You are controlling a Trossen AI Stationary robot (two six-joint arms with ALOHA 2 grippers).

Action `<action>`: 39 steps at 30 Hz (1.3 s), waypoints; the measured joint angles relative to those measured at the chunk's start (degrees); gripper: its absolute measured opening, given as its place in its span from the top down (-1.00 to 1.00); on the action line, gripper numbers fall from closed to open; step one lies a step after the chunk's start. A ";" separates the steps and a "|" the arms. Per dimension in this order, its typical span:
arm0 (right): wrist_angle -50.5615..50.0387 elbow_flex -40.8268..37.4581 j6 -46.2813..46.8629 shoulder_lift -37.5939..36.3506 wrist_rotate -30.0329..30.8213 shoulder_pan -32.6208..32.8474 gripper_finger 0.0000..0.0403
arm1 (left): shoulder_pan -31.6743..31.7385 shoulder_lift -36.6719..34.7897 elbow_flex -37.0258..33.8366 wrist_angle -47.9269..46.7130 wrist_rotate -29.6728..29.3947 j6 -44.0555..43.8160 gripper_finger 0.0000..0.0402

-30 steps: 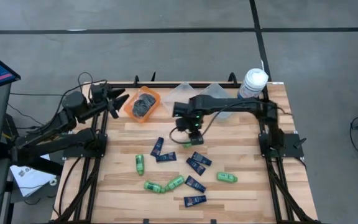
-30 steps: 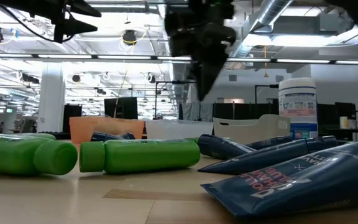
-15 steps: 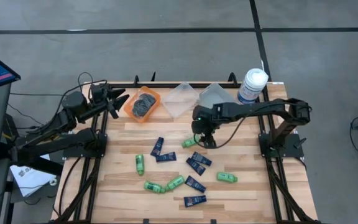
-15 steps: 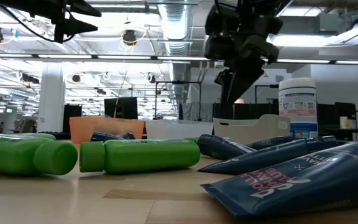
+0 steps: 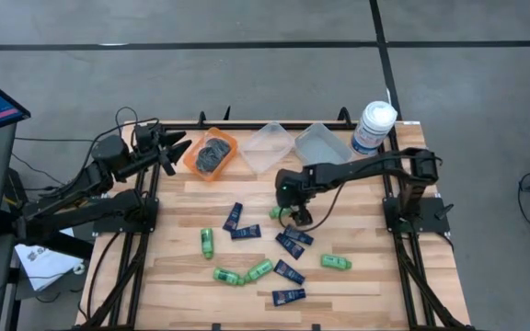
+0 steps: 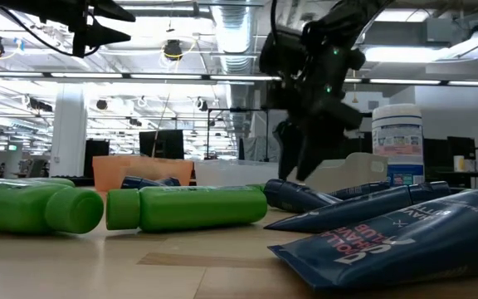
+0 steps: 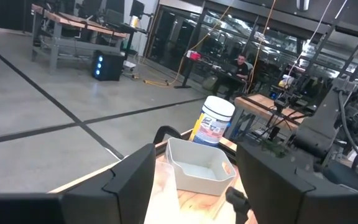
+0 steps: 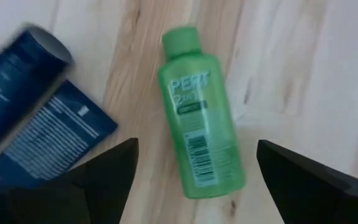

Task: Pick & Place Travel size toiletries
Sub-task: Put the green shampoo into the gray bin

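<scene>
The right tool [image 5: 292, 215] hangs just above the green bottle [image 8: 201, 140] at the table [image 5: 357, 285] centre, fingers [image 8: 101, 168] wide apart. I think it should lower straight, one finger each side, then close. Left tool [image 5: 168, 150] waits upper left, apart

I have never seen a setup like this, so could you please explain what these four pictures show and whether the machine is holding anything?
Two dark robot arms work at a wooden table. One picture looks straight down, one looks level across the tabletop, and two come from cameras on the arms' wrists. The right gripper hangs open over a green bottle lying flat, beside a navy tube; it holds nothing. The left gripper waits open and empty at the table's far left corner. More green bottles and navy tubes lie scattered. At the back stand an orange bin with dark crumpled bags, two clear bins and a white jar.
</scene>
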 joint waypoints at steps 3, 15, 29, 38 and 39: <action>0.66 0.00 0.62 1.85 0.01 -0.02 -0.55 | 0.00 0.00 0.00 0.01 -0.01 -0.02 -0.09; 1.71 0.72 2.76 5.21 1.11 0.11 -0.29 | 0.00 0.00 -0.02 -0.02 -0.02 -0.02 -0.07; -0.32 0.47 4.42 3.48 1.77 -0.34 0.35 | 0.00 0.00 -0.02 -0.02 -0.04 0.09 -0.04; -2.73 0.39 6.56 -7.34 1.70 -7.03 0.30 | 0.00 0.00 -0.02 -0.02 -0.06 0.15 0.00; -2.89 0.40 7.21 -9.01 1.78 -8.39 0.31 | 0.00 0.00 -0.02 -0.02 -0.04 0.15 0.00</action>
